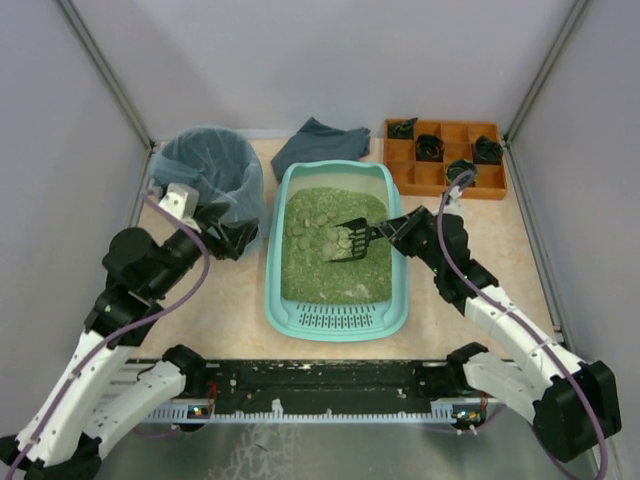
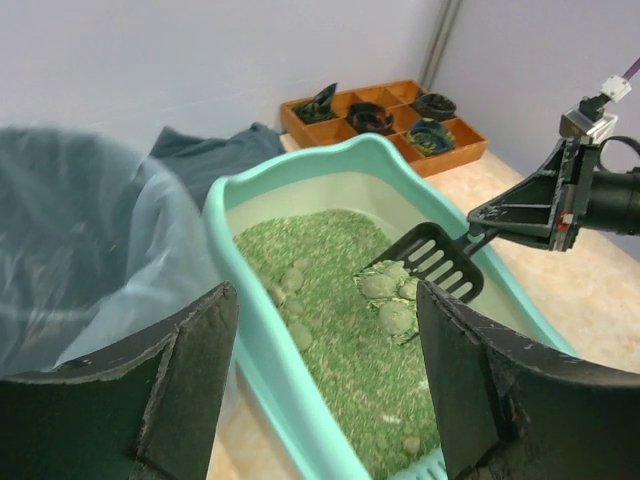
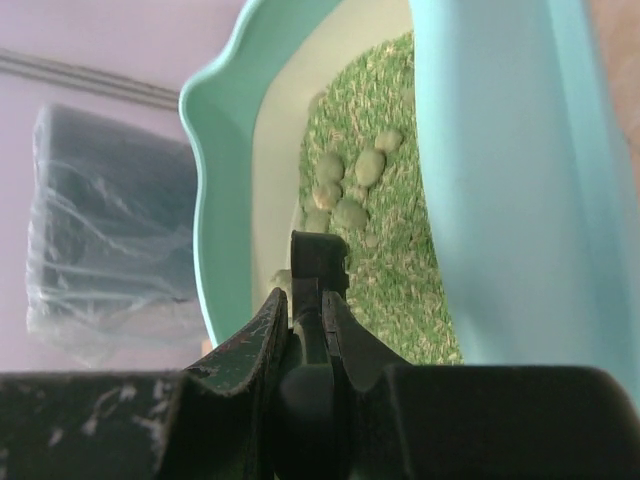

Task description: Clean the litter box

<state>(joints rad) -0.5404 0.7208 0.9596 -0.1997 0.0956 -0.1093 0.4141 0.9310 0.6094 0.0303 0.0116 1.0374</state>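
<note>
The turquoise litter box (image 1: 273,270) lies in the middle of the table, with green litter and its slotted grille at the near end. My right gripper (image 1: 398,229) is shut on the handle of a black slotted scoop (image 1: 355,240). The scoop blade sits low over the litter among pale clumps (image 1: 318,232). In the left wrist view the scoop (image 2: 437,262) has a few clumps (image 2: 385,292) at its front edge. In the right wrist view my right gripper (image 3: 306,300) clamps the scoop handle (image 3: 318,262). My left gripper (image 1: 236,240) is open and empty, hovering by the box's left rim (image 2: 262,345).
A round bin lined with a bluish bag (image 1: 205,165) stands at the back left, right next to my left gripper. A grey cloth (image 1: 320,142) lies behind the box. An orange compartment tray (image 1: 445,160) with dark items stands at the back right.
</note>
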